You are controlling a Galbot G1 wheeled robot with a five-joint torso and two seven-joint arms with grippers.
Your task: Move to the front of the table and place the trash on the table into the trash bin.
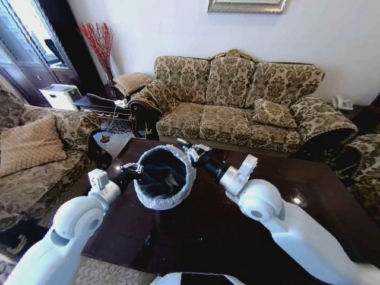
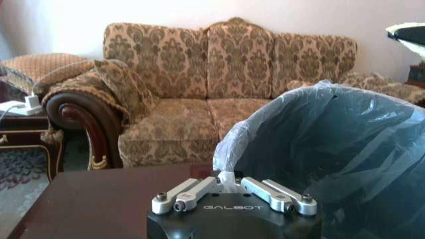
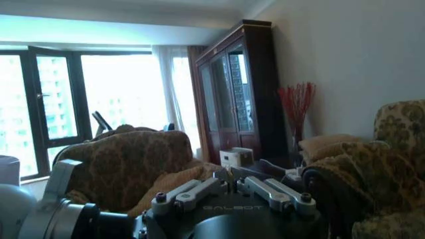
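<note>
The trash bin [image 1: 163,178], black with a pale plastic bag over its rim, hangs tilted above the dark glossy table [image 1: 267,225], its mouth turned toward me. My left gripper [image 1: 138,170] is shut on the bin's left rim. The left wrist view shows that gripper [image 2: 229,180] pinching the bag's edge beside the bin [image 2: 345,149]. My right gripper [image 1: 187,148] is at the bin's far right rim. In the right wrist view, that gripper [image 3: 230,180] has its fingers drawn together. The trash is partly in view inside the bin.
A patterned three-seat sofa [image 1: 237,101] stands beyond the table's far edge. A matching armchair [image 1: 41,154] is close on the left. A dark side table [image 1: 98,104] sits in the far left corner, with a gap between it and the table.
</note>
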